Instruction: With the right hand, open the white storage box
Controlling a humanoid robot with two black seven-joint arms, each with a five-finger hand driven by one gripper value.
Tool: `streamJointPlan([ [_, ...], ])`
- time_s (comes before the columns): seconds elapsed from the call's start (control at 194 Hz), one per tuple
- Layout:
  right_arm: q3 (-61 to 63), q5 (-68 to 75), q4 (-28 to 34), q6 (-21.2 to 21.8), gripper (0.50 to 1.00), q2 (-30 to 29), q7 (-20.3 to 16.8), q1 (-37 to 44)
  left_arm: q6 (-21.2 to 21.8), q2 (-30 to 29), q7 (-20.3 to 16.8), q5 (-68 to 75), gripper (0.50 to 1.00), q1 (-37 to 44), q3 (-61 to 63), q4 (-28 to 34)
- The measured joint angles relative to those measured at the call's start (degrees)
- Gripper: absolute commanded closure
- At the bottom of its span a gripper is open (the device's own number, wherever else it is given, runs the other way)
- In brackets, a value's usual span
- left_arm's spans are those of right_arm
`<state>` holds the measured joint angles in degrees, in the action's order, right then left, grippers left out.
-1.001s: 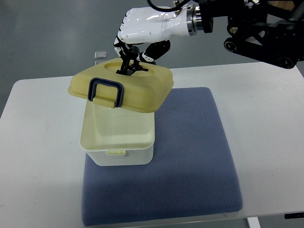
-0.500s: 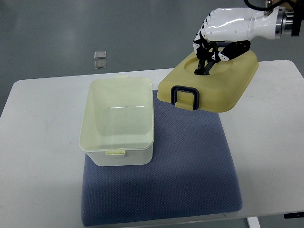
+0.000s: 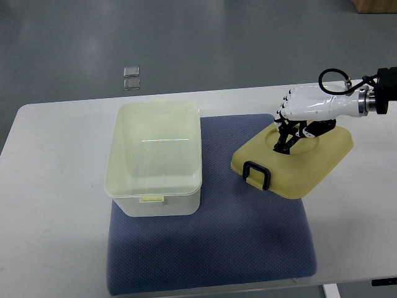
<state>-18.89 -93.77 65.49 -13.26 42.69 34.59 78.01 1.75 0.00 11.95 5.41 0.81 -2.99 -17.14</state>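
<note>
While the right hand (image 3: 296,124) pinches the pale yellow plastic lid (image 3: 293,160) over the blue mat's (image 3: 248,236) right edge, the open white storage box (image 3: 154,158) sits left; two small clear squares (image 3: 131,78) lie far off.

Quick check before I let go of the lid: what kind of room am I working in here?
Probably a lab or test workspace, not a home. A plain white table stands on bare grey floor, with a blue pad laid out as a work mat, and only the storage box and its lid on it.
</note>
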Motion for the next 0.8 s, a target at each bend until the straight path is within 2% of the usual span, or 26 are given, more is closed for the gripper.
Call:
streamJointPlan([
  [0.8,0.27,0.76,0.79,-4.83,1.000,-4.77,0.40,-2.69,0.00,0.00,0.00,-0.05,0.500,-0.03,0.00,0.10],
])
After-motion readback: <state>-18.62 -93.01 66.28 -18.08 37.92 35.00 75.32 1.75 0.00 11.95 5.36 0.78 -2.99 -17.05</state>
